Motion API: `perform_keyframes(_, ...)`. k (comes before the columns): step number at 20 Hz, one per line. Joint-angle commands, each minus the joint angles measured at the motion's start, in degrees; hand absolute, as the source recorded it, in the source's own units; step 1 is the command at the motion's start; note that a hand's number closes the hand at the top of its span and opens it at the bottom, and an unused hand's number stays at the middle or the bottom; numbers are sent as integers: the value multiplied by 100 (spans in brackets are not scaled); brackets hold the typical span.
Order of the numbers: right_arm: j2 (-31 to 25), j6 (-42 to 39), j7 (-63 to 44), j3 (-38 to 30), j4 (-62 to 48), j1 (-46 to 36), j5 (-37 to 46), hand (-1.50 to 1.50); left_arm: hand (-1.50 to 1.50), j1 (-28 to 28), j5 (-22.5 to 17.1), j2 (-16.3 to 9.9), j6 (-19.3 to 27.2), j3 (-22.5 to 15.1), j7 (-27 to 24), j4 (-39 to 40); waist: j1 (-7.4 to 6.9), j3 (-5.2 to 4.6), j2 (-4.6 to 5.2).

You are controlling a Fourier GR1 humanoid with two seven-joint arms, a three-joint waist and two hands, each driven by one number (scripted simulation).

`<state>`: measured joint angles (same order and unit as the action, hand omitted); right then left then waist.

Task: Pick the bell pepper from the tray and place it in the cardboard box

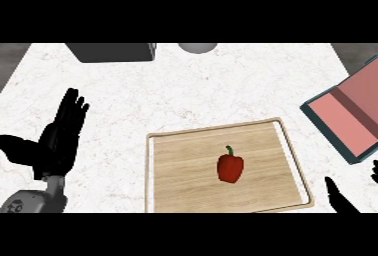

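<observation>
A red bell pepper (230, 168) with a green stem lies near the middle of a wooden tray (170, 190). At the right edge stands an open box (347, 116) with a pink inside and teal walls. My left hand (62, 135) rests open at the left, fingers up, well apart from the tray. Only fingers of my right hand (338, 199) show at the lower right, straight, just outside the tray's right corner and below the box.
A dark grey appliance (112, 51) sits at the counter's far edge, with a grey round object (197, 47) beside it. White marble counter (184, 95) lies between the tray and those items.
</observation>
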<state>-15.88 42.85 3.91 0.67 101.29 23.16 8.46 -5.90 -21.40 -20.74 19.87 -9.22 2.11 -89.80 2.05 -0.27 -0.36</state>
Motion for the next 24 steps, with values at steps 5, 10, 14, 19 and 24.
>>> perform_keyframes(5,-1207,-932,-1802,820,1549,1658,1476,-150,0,38,44,59,46,-178,282,-366,-185,-17,56)
perform_keyframes(10,-1725,-1986,-3552,1276,2962,1891,1700,-150,0,-88,30,-88,-18,-112,477,-395,-292,-25,89)
perform_keyframes(14,-1789,-2608,-5237,1554,4044,1282,2013,-150,0,-305,-10,1,-1,4,521,-265,-299,-7,92)
perform_keyframes(19,-1326,-2997,-6869,2241,3998,-453,2520,-150,0,-187,50,122,-224,-32,248,-122,-322,4,74)
perform_keyframes(24,-536,-3192,-7688,2985,3154,-1829,3132,-150,0,-31,59,39,-346,163,356,-130,-269,14,45)
